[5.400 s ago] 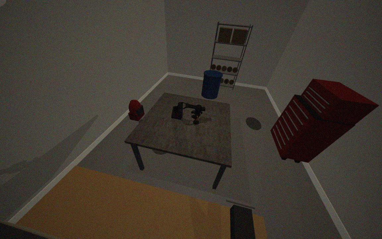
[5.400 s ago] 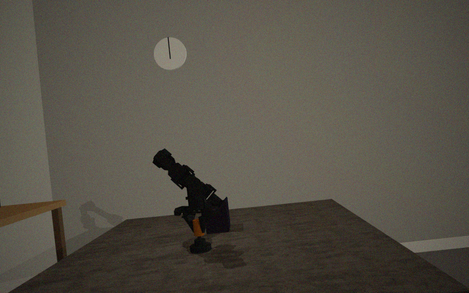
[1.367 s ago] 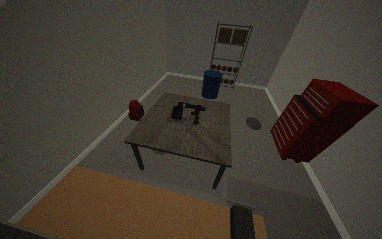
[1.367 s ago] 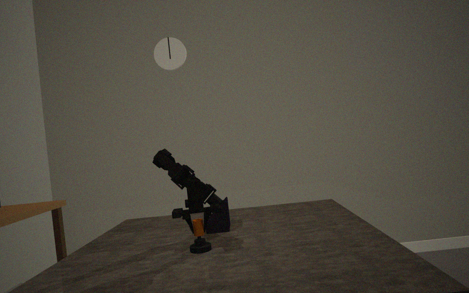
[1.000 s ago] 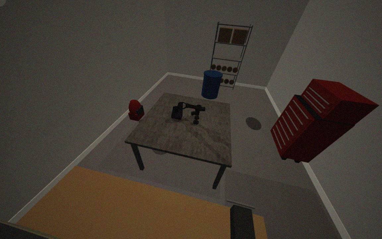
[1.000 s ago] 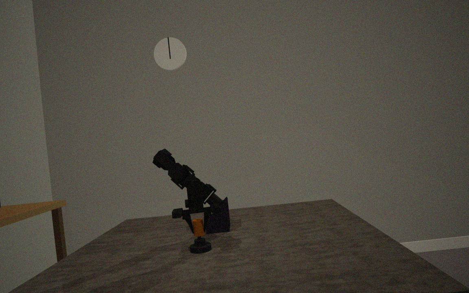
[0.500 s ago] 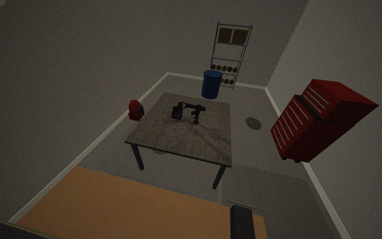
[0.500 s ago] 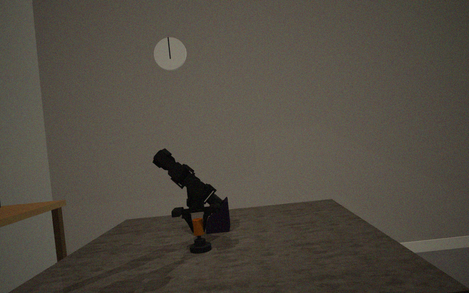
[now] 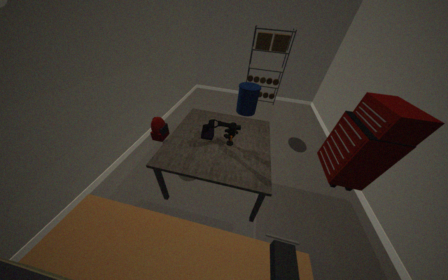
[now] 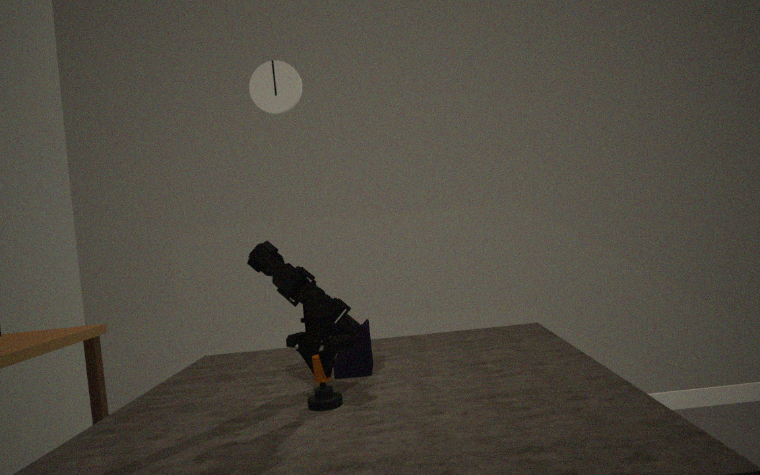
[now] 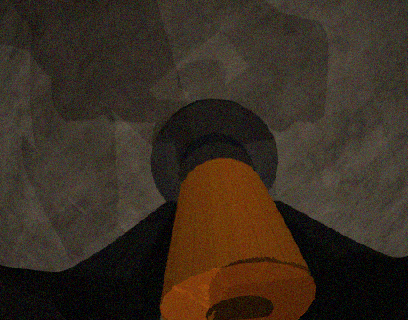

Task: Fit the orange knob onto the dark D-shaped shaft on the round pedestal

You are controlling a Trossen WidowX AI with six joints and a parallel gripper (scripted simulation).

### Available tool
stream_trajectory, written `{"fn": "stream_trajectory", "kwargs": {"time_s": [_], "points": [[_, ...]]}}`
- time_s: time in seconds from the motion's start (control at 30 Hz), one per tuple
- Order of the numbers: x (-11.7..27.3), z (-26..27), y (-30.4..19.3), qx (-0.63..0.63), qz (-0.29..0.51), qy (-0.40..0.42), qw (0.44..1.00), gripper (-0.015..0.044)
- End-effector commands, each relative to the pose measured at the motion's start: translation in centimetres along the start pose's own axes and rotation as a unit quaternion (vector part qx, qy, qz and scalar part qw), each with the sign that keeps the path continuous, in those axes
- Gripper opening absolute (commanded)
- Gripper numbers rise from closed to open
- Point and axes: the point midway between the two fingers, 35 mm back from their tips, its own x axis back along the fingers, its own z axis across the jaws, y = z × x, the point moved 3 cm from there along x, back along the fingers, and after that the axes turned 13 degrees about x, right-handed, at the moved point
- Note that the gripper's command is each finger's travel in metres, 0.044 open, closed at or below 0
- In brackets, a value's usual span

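Wrist view: one orange knob [image 9: 231, 137] [image 10: 320, 369] [image 11: 232, 222].

orange knob [image 9: 231, 138] [image 10: 319, 369] [image 11: 232, 218], tapered-looking cylinder, hole in top, slightly tilted, above pedestal, not fully down. round pedestal [image 9: 230, 143] [image 10: 324, 402] [image 11: 168, 156], dark, stepped, flat on table. dark shaft [image 10: 322, 384], mostly hidden under knob.
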Motion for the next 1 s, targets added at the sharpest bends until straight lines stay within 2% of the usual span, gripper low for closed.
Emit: {"fn": "stream_trajectory", "kwargs": {"time_s": [0.0,0.17,0.4,0.63,0.97], "points": [[-0.2,0.06,-0.02,-0.252,0.002,-0.001,0.968,0.0],[-0.21,0.13,-0.08,-0.416,0.001,-0.001,0.909,0.0],[-0.06,0.17,-0.2,-0.616,0.001,-0.001,0.788,0.0],[0.17,0.16,-0.29,-0.777,0.001,-0.002,0.63,0.0],[0.35,0.15,-0.25,-0.906,0.0,-0.002,0.423,0.0]]}}
